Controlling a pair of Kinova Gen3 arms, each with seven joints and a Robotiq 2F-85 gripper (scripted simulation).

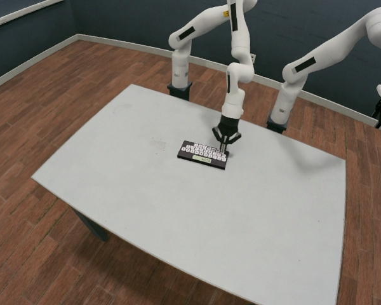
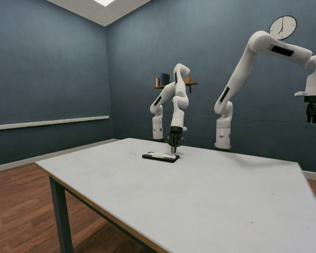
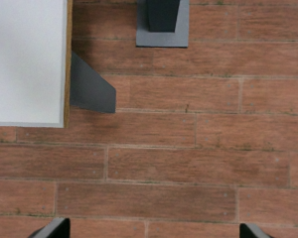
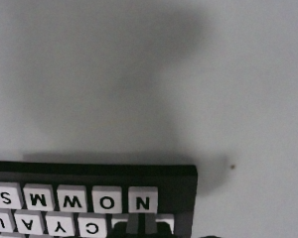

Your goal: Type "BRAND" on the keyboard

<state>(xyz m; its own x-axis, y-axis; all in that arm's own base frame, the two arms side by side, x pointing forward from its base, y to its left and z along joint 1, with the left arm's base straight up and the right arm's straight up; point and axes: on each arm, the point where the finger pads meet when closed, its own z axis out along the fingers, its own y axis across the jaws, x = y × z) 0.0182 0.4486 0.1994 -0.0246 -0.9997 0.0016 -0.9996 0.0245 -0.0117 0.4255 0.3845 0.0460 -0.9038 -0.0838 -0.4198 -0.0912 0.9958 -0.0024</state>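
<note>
The black two-fingered right claw (image 1: 223, 149) (image 2: 173, 151) (image 4: 142, 225) is pinched shut with nothing in it, and its tips are over the end of the flat black keyboard with white square keys (image 1: 202, 162) (image 2: 160, 157) (image 4: 177, 193), just beside the N key (image 4: 143, 199). I cannot tell if they touch. The keyboard lies on the big pale grey table (image 1: 190, 210) (image 2: 166, 190) (image 3: 25, 64) (image 4: 89, 79). Well apart, past the table's side, the black left claw (image 1: 379, 119) (image 2: 313, 119) (image 3: 154, 232) hangs wide open over the brown wooden floor (image 1: 39, 229) (image 2: 16, 201) (image 3: 189, 164).

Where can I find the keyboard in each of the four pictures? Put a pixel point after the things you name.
Top: keyboard (image 1: 202, 154), just above centre.
Exterior: keyboard (image 2: 160, 157), centre, below midheight.
Left wrist: not there.
Right wrist: keyboard (image 4: 175, 190), lower left, partly cut off.
Shared landmark: the pale tabletop (image 1: 184, 203) (image 2: 179, 196) (image 3: 25, 59) (image 4: 258, 99), in all four.
</note>
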